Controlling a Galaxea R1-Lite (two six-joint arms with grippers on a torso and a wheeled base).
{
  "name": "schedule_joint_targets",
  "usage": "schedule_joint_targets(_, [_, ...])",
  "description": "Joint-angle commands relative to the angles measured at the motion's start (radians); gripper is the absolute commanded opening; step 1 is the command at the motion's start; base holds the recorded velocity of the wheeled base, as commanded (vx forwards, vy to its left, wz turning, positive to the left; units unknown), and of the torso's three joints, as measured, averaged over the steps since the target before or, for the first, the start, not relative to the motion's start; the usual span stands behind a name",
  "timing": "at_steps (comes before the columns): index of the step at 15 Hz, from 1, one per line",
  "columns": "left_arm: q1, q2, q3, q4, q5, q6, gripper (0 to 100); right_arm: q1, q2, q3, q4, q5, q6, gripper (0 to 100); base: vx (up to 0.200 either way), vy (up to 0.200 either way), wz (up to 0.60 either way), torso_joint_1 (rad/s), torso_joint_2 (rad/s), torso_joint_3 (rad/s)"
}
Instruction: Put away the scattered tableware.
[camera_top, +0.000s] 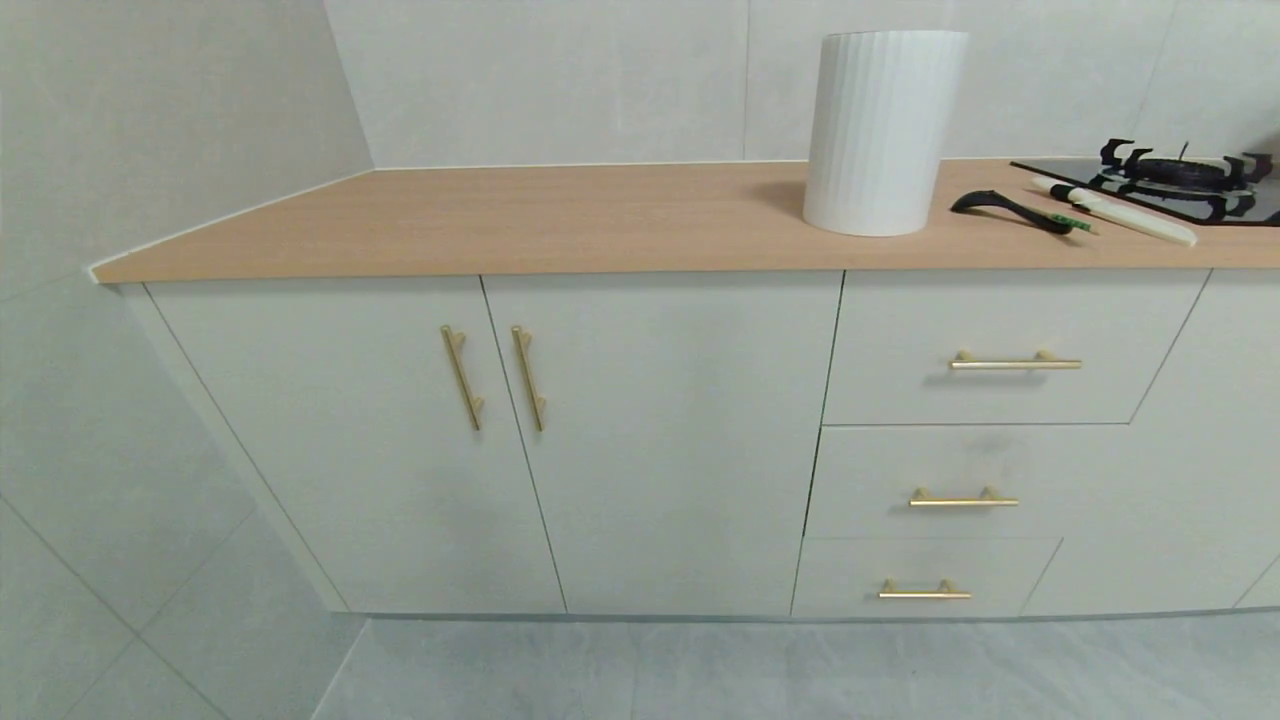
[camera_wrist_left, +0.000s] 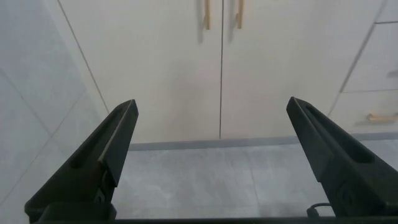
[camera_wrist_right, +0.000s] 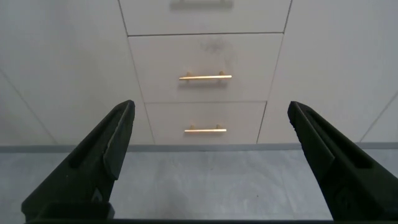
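left claw (camera_wrist_left: 210, 106): wide open, empty, cabinet doors (camera_wrist_left: 161, 74) straight ahead
right claw (camera_wrist_right: 210, 107): open too, drawers (camera_wrist_right: 205, 59) ahead
tableware: black utensil (camera_top: 1010, 208) and white-handled utensil (camera_top: 1125, 214) up on countertop (camera_top: 550, 215), well above both claws, beside white holder (camera_top: 880, 130)

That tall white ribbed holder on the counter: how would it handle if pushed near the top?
The holder is tall and stands upright on the counter, so a high push would probably tip it rather than slide it. Its ribbed wall may give some grip. Weight cannot be judged.
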Motion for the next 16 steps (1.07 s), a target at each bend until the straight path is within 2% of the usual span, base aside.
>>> schedule_joint_targets(1, [0.0,0.001,0.0,0.0,0.0,0.0,100,0.001,0.0,0.0,0.0,0.0,0.0,100,0.2,0.0,0.0,0.002,0.0,0.002])
schedule_joint_targets(5, [0.0,0.001,0.0,0.0,0.0,-0.002,100,0.001,0.002,0.0,0.0,0.0,0.0,100,0.2,0.0,0.0,0.001,0.0,0.005])
schedule_joint_targets(11, [0.0,0.001,0.0,0.0,0.0,0.0,100,0.001,0.002,0.0,0.0,0.0,0.0,100,0.0,0.0,0.0,0.0,0.0,0.0])
schedule_joint_targets(16, [0.0,0.001,0.0,0.0,0.0,0.0,100,0.001,0.002,0.0,0.0,0.0,0.0,100,0.0,-0.2,0.0,0.005,0.0,0.002])
